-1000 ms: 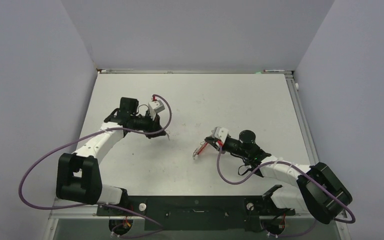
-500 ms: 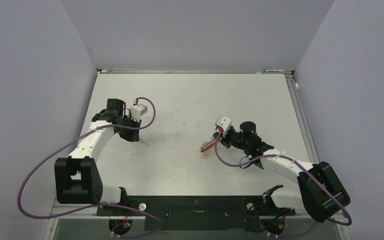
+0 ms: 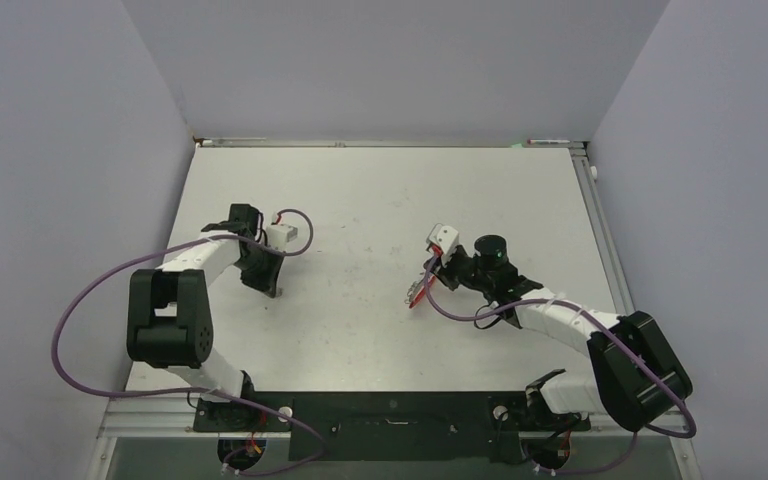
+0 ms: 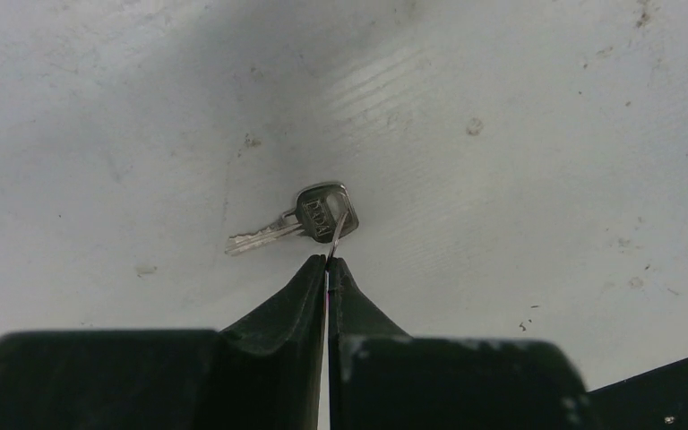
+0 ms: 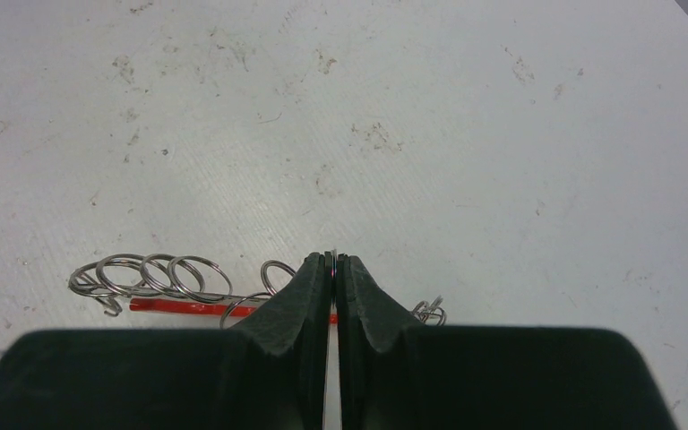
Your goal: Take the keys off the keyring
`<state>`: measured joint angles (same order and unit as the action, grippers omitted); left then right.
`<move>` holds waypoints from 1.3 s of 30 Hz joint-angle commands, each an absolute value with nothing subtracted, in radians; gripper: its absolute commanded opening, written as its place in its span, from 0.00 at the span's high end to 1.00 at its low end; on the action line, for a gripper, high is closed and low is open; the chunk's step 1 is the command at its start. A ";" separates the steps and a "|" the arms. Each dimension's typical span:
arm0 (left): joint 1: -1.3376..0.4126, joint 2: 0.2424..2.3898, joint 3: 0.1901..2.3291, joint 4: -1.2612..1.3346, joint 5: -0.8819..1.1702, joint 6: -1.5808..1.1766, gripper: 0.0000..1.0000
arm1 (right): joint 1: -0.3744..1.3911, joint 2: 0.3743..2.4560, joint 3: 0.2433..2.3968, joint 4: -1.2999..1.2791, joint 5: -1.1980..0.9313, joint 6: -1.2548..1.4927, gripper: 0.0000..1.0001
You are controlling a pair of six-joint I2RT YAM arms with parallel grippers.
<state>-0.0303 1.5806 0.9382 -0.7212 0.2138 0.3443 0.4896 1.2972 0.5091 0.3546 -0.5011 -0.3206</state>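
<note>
I'm pinching a wire loop [image 4: 338, 235] with the left hand [image 4: 327, 262], one key [image 4: 315, 215] lying on the table's [image 4: 520, 134] left side. The right hand [image 5: 333, 260] is pinching the keyring [image 5: 157, 278] centre-right. The key is looking light, stiff and slippery, so grab its head.

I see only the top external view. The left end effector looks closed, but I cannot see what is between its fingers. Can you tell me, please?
Observer: In the left wrist view, the left end effector is shut on a thin wire ring that passes through the head of one silver key.
Operator: Thank you. Does the right one hold a key also?
Observer: No. In the right wrist view, the right end effector is shut on a thin wire ring by the red strap. Only a chain of linked metal rings lies beside it, and no key shows there.
</note>
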 commanded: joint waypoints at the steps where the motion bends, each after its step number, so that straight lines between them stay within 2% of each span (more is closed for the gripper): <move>1: -0.032 1.627 1.026 -0.645 0.234 0.320 1.00 | 0.480 1.327 0.536 0.295 -0.477 -0.309 0.95; 6: -0.034 1.693 1.075 -0.622 0.248 0.300 1.00 | 0.480 1.341 0.555 0.294 -0.487 -0.289 0.95; 7: -0.033 1.703 1.081 -0.622 0.254 0.300 0.95 | 0.480 1.343 0.557 0.293 -0.492 -0.284 0.95; 12: -0.032 1.714 1.117 -0.675 0.333 0.310 0.66 | 0.480 1.342 0.578 0.294 -0.521 -0.243 0.95; 15: -0.032 1.674 1.151 -0.705 0.437 0.298 0.43 | 0.480 1.341 0.604 0.310 -0.544 -0.185 0.95; 16: -0.032 1.655 1.163 -0.706 0.471 0.290 0.33 | 0.481 1.339 0.611 0.319 -0.546 -0.162 0.95; 18: -0.032 1.620 1.188 -0.709 0.552 0.263 0.22 | 0.482 1.340 0.628 0.334 -0.541 -0.114 0.95; 23: -0.032 1.545 1.159 -0.618 0.794 0.153 0.18 | 0.482 1.347 0.680 0.357 -0.509 0.021 0.95; 26: -0.047 1.506 1.068 -0.424 0.893 0.019 0.13 | 0.485 1.347 0.694 0.374 -0.500 0.081 0.95; 29: -0.078 1.497 0.972 -0.186 0.959 -0.145 0.12 | 0.485 1.352 0.702 0.382 -0.501 0.120 0.95; 33: -0.139 1.487 0.843 0.254 0.974 -0.298 0.13 | 0.490 1.349 0.704 0.399 -0.524 0.151 0.95; 39: -0.246 1.537 0.822 0.449 0.994 -0.332 0.11 | 0.505 1.345 0.725 0.382 -0.533 0.176 0.95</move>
<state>-0.1864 1.5398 0.8352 0.1310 0.9321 -0.2611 0.4923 1.3399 0.6674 0.3202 -0.5140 0.1318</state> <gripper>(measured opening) 0.885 0.063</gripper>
